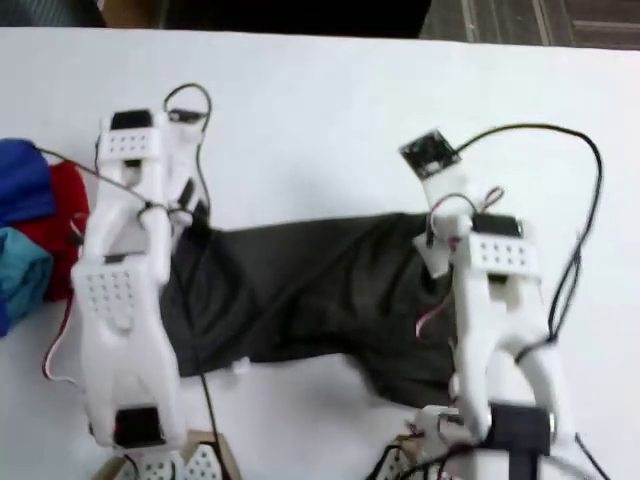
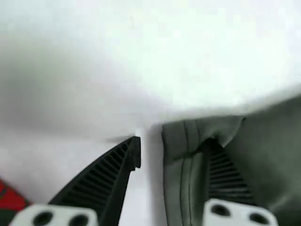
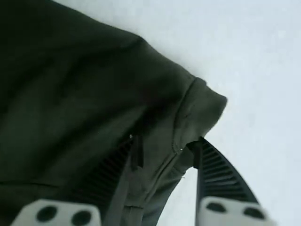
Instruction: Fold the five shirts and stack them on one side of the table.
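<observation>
The left gripper [image 2: 172, 143] has its jaws spread wide. One finger [image 2: 108, 179] is over the bare table [image 2: 141, 56] and the other is over the hem of the dark shirt [image 2: 263, 155], so the cloth's edge lies in the gap between them. A red scrap of the pile [image 2: 8, 200] shows beside the first finger.

The right gripper [image 3: 168, 141] is parted too, straddling a folded corner of the same shirt. One finger is on the cloth and the other is at its edge, next to the white table. I cannot tell whether either pad presses the cloth.

From above, the shirt lies crumpled across the middle of the table, running from 9 o'clock to 3 o'clock. One end is under the left arm [image 1: 125, 290] at 8 o'clock, the other under the right arm [image 1: 490, 300] at 4 o'clock. The pile sits at the table's 9 o'clock edge: blue, red and teal shirts touching one another, just beside the left arm and apart from the dark shirt.
</observation>
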Robot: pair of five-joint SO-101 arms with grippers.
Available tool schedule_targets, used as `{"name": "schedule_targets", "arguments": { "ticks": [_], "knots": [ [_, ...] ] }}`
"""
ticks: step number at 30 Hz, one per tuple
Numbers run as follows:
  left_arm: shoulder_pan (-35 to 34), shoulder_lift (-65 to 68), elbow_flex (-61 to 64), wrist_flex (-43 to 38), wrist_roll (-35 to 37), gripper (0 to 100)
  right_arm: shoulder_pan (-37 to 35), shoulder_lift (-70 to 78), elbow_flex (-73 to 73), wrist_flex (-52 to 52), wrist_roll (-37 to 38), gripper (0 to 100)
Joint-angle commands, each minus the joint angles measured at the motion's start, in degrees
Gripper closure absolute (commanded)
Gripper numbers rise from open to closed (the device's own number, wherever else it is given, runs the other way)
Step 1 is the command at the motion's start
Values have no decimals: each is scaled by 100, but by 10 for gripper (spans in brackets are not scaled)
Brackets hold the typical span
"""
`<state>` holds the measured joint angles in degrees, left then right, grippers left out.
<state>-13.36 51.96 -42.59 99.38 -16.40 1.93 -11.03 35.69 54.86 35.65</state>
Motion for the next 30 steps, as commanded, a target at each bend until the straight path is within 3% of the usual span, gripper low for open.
{"name": "schedule_targets", "arguments": {
  "ticks": [1, 3, 6, 17, 22, 28, 30],
  "knots": [
    [53, 378, -1077, 264, 53, 777, 189, 752, -519, -92, -9, 820],
    [53, 563, -1297, 273, 53, 839, 277, 1059, -659, -92, 0, 853],
    [62, 677, -1367, 264, 53, 989, 374, 1402, -870, -92, -18, 991],
    [-88, 642, -1719, 255, 70, 975, 435, 1719, -1530, -171, 0, 978],
    [-457, 695, -2211, 255, 659, 975, 418, 2193, -2127, -215, 0, 978],
    [-501, 642, -2360, 273, 624, 973, 505, 2519, -2330, -198, -9, 978],
    [-466, 642, -2325, 273, 264, 972, 558, 2510, -2338, -92, 0, 978]
  ]
}}
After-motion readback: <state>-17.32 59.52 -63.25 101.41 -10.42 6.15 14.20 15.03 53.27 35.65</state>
